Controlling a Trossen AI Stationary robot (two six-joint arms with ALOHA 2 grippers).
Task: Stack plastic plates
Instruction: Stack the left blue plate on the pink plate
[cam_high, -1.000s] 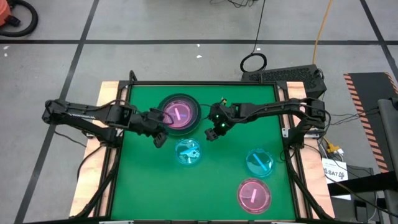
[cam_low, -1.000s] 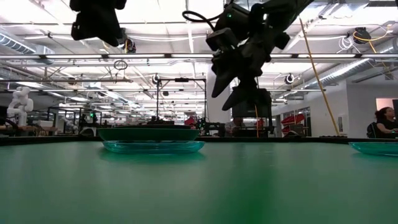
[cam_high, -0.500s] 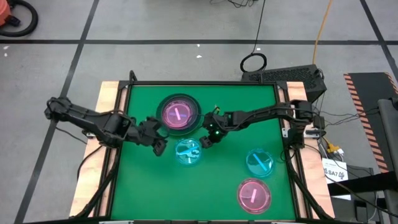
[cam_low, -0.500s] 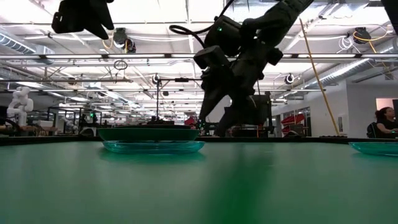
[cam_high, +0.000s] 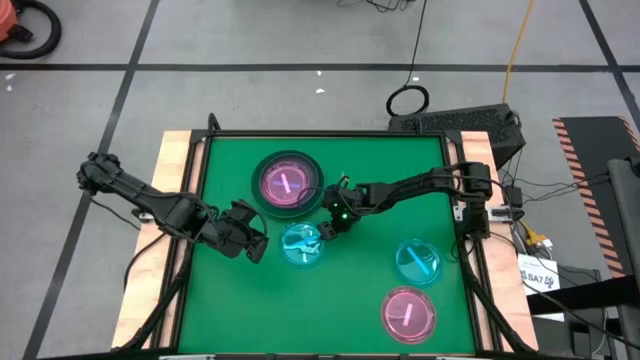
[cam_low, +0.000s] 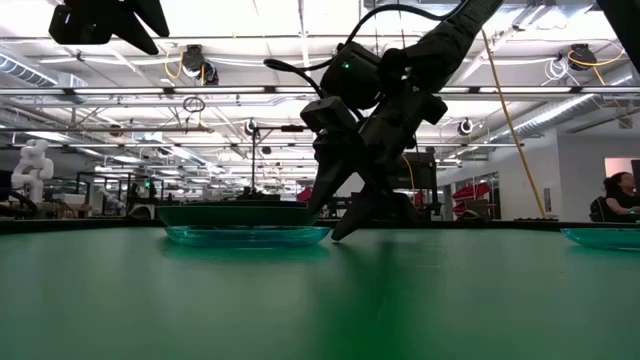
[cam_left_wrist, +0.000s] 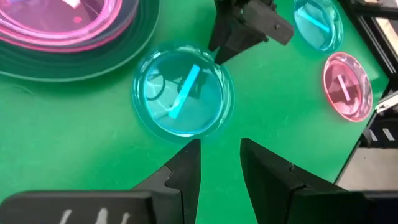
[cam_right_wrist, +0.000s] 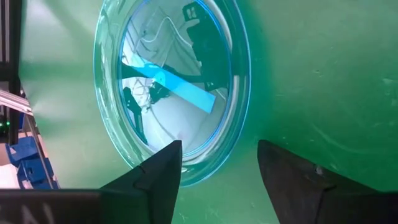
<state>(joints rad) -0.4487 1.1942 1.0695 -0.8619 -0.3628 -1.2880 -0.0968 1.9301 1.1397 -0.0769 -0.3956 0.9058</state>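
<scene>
The job looked only partly done. On the green surface (cam_high: 225, 300) the left claw (cam_high: 254, 246) hung above the mat, just left of a small cyan plate (cam_high: 302, 243). Its two fingers (cam_left_wrist: 186, 169) stood a little apart with nothing between them.

Behind that plate, toward the back of the surface, sat the stack (cam_high: 287, 183). A see-through pink plate (cam_high: 284, 184) lay on top of a dark grey plate (cam_high: 316, 172). How many plates were piled there could not be told, because only the top one and a dark rim showed.

The small cyan plate in the middle was not stacked yet. The right claw (cam_high: 328, 226) was low at its right edge, fingers (cam_right_wrist: 157, 177) spread wide on either side of the rim. It did not seem to be gripping yet, and whether the tips touched the plate was hard to see.

Further right, a second cyan plate (cam_high: 417, 261) lay alone. Near the front right, a pink plate (cam_high: 408, 313) lay alone too. So at least three plates were left to put on the pile.

From the low view, the stack looked like one flat dark shape behind the cyan plate, and the second cyan plate (cam_low: 602, 237) was cut off at the right side.
</scene>
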